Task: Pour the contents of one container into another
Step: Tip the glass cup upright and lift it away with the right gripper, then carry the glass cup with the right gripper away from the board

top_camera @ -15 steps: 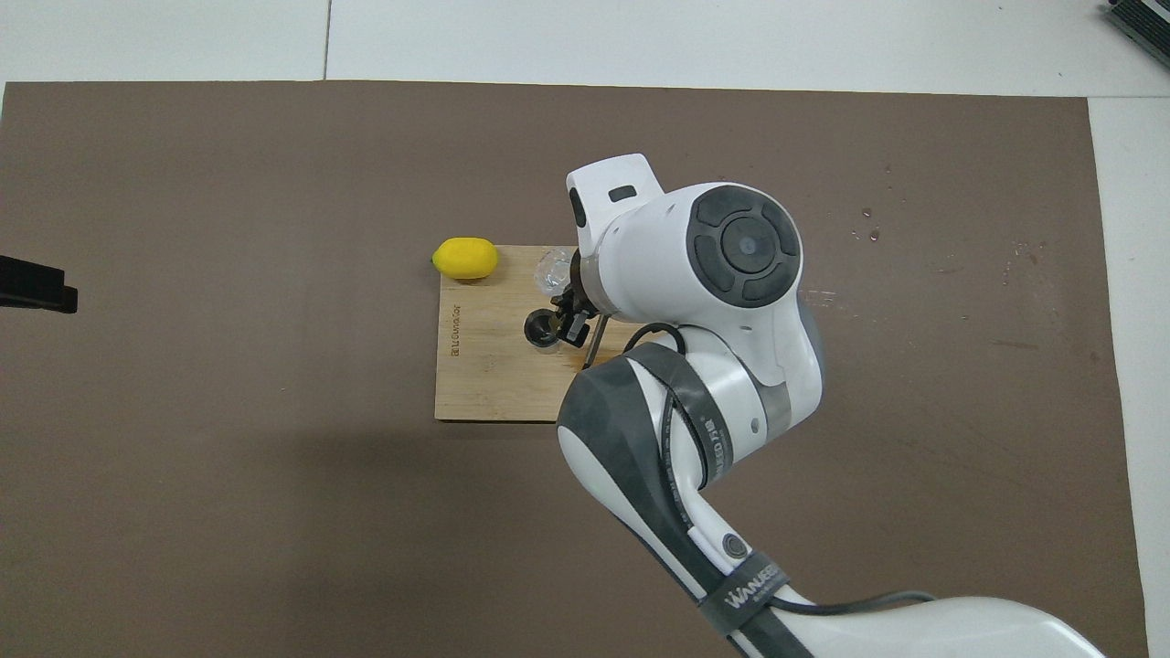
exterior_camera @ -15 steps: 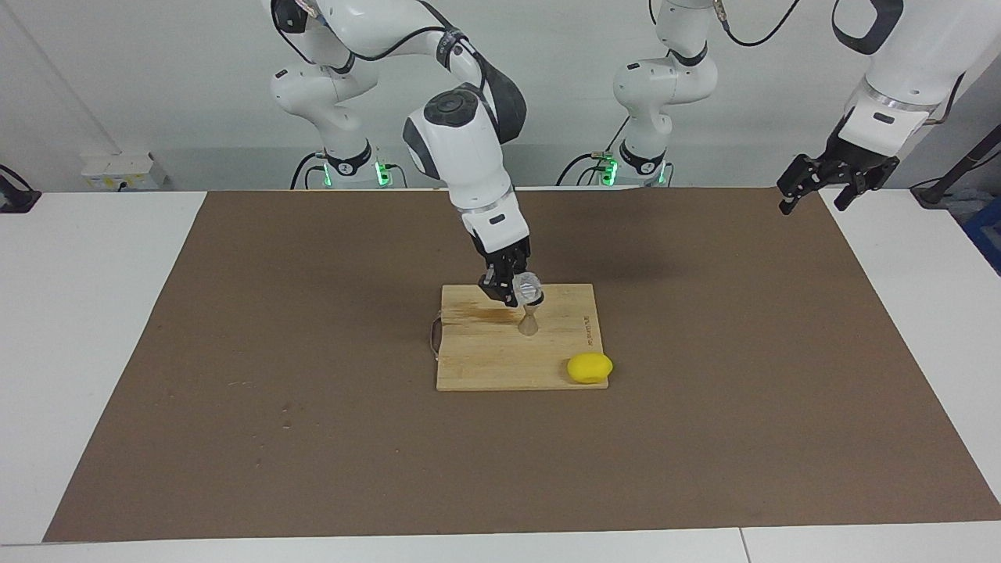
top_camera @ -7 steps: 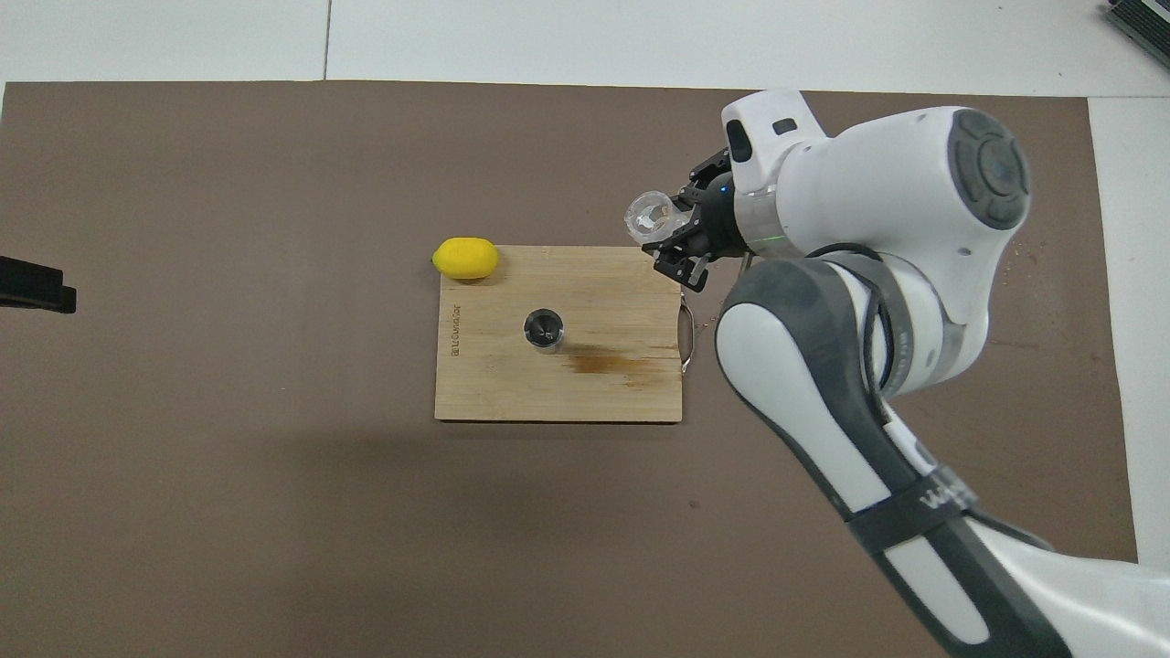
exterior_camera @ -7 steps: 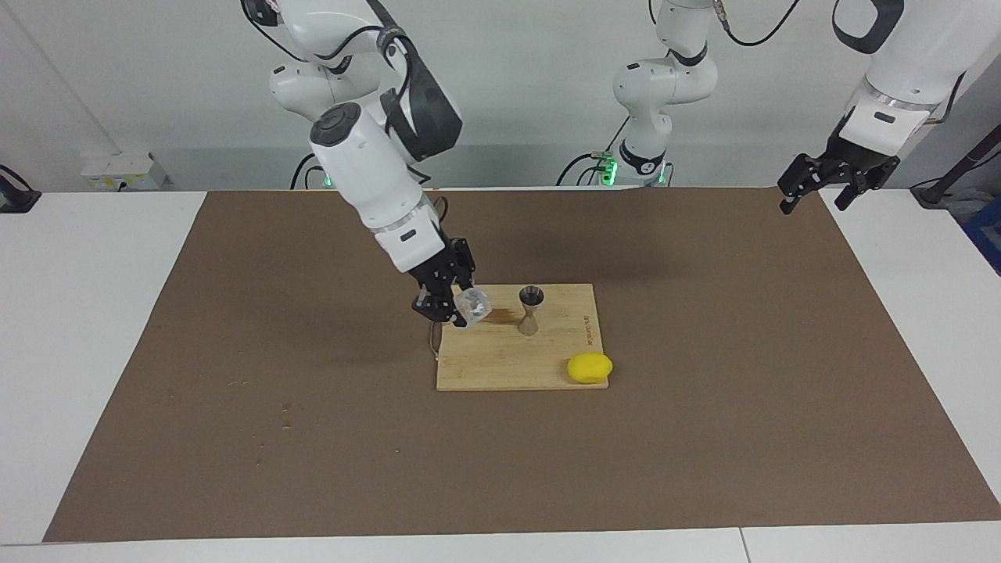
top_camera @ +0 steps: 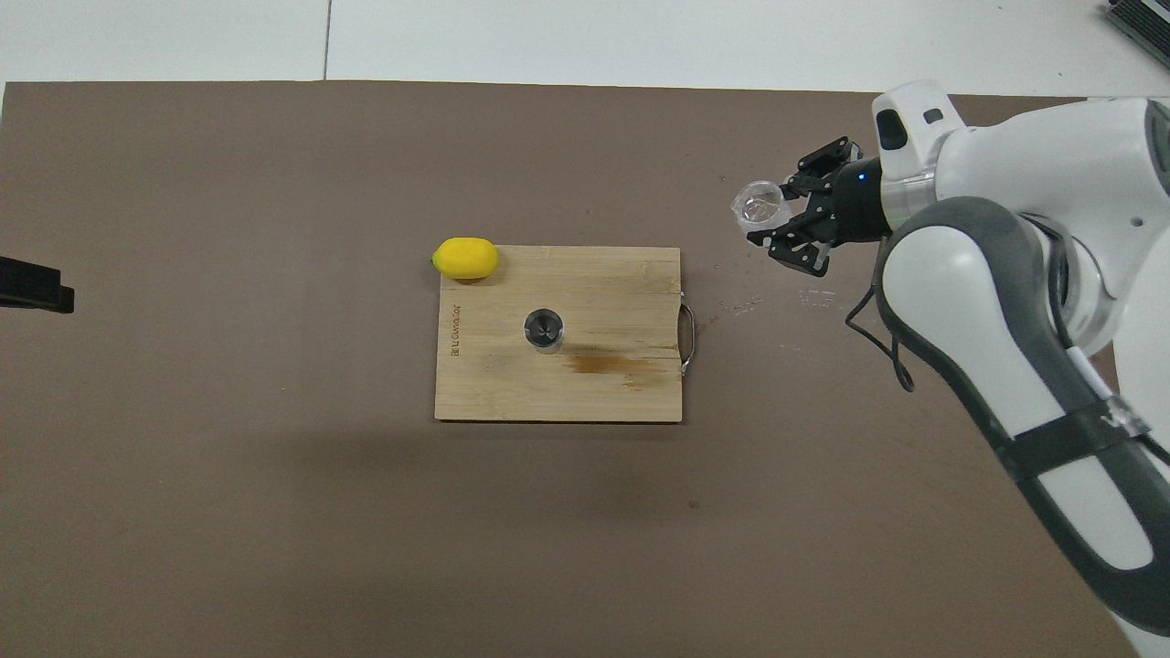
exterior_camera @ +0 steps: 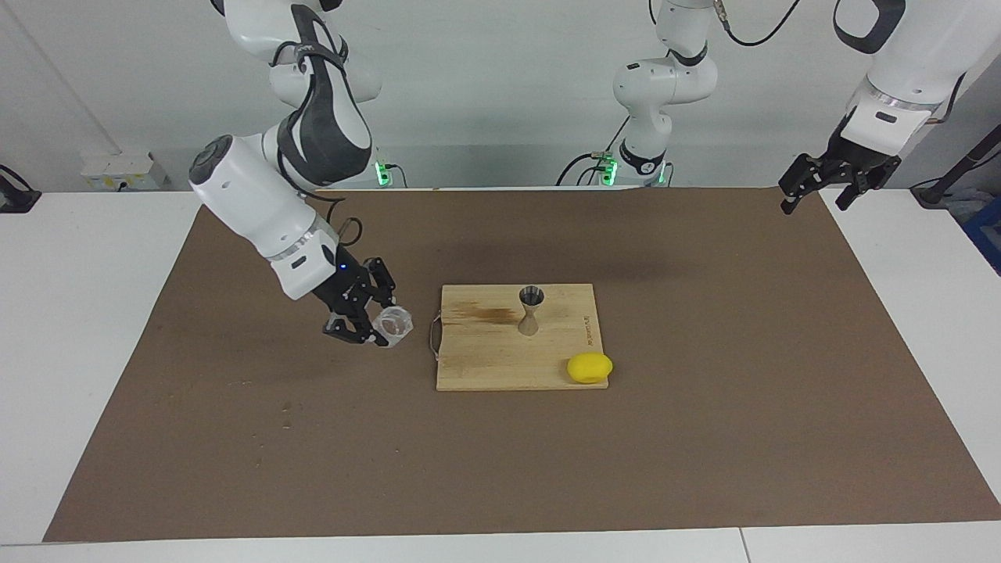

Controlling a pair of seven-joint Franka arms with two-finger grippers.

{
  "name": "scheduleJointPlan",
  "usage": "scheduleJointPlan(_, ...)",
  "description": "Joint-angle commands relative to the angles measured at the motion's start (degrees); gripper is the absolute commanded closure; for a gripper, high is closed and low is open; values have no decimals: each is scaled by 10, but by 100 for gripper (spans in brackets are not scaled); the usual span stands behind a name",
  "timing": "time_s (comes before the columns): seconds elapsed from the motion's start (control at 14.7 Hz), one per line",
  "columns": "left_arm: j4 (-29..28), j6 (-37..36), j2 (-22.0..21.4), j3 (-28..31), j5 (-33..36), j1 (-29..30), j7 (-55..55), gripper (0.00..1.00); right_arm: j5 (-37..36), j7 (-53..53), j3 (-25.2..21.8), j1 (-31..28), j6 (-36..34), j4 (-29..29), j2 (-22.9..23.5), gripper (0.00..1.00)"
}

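The clear glass cup [exterior_camera: 393, 323] [top_camera: 760, 203] hangs tilted on its side over the brown mat, off the board toward the right arm's end of the table. My right gripper [exterior_camera: 374, 325] [top_camera: 780, 217] is shut on it. The silver hourglass jigger [exterior_camera: 531, 310] [top_camera: 544, 327] stands upright in the middle of the wooden cutting board [exterior_camera: 485, 360] [top_camera: 494, 384]. My left gripper [exterior_camera: 815, 186] waits open, raised over the mat's corner at the left arm's end; only a dark tip [top_camera: 35, 285] of it shows in the overhead view.
A yellow lemon [exterior_camera: 590, 367] [top_camera: 465, 258] lies at the board's corner farthest from the robots. A dark wet stain [exterior_camera: 486, 314] [top_camera: 611, 364] marks the board beside the jigger. The brown mat [exterior_camera: 704, 438] covers most of the white table.
My right gripper has carried the glass cup away from above the jigger, off the board and out over the mat toward the right arm's end. The left arm has stayed still.
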Motion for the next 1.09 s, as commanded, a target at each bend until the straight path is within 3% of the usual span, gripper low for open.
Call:
scheduleJointPlan(0.0,-4,5,-8,-1,10,2,-5,0,18,-60,84,-122,-27,-31,-18,100)
scheduleJointPlan(0.2,-4,6,-7,4,10,-4,-5,0,39,-132,191,-269,-44,-57,-14,100)
scheduleJointPlan(0.41,-6,15,-7,4,9,-7,-5,0,43,-196,247,-363,-54,-88,-8,100)
scheduleJointPlan(0.68,-4,28,-3,5,9,-13,-5,0,79,-314,260,-436,-89,-115,3,100)
scheduleJointPlan(1.02,2,35,5,6,8,-18,-5,0,113,-436,260,-480,-101,-151,16,100)
